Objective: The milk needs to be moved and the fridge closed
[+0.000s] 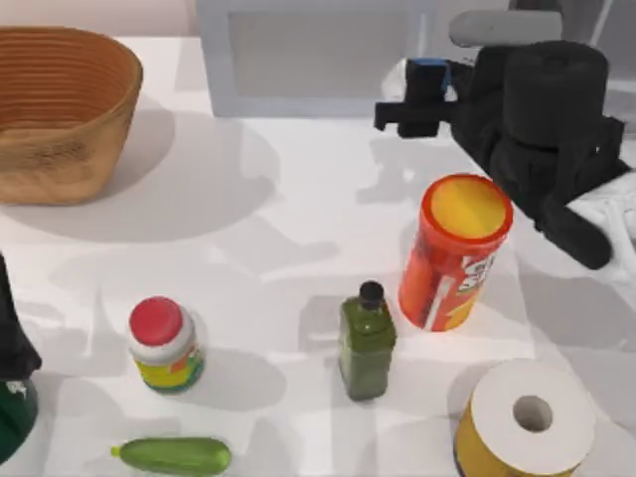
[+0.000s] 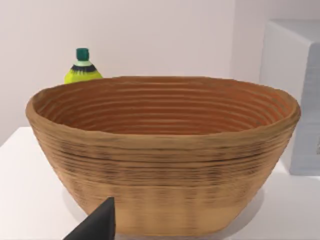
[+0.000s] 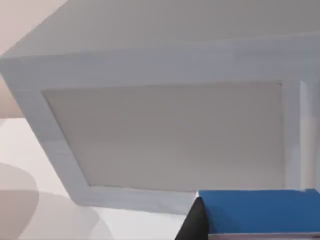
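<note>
One blue-topped milk [image 1: 429,75] — pinched in right claw [image 1: 412,104], beside grey fridge [image 1: 308,60]

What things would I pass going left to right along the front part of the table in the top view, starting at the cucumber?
Cucumber → red-lidded jar (overlapping it a little) → green bottle → orange canister → yellow tape roll.
</note>
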Available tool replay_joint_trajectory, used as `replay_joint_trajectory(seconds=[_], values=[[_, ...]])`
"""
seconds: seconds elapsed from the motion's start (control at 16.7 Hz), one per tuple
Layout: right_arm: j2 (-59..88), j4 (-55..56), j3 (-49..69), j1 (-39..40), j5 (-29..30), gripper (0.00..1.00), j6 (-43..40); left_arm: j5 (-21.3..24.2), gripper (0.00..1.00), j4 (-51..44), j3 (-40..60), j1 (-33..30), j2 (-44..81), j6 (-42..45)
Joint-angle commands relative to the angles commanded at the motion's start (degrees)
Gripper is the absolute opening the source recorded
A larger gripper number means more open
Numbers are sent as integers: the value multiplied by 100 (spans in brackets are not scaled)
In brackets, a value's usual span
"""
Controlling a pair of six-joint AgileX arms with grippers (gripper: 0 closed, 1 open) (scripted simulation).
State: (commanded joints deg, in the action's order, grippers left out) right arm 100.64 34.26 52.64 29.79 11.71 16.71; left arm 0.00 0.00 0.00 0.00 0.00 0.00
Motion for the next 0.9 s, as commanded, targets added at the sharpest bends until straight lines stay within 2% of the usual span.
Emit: replay_joint_trajectory(seconds=[0.24,0.48,0.66,0.9], values=[[-695,1816,-1588,-1420,-473,0,-739,0,100,0,0,0,0,0],[-1245,2770,-2671,-2514,-816,0,-1349,0,100,0,0,0,0,0],[-1435,2954,-3015,-2883,-941,0,-1572,0,100,0,0,0,0,0],[-1441,2958,-3027,-2895,-945,0,-1579,0,100,0,0,0,0,0]])
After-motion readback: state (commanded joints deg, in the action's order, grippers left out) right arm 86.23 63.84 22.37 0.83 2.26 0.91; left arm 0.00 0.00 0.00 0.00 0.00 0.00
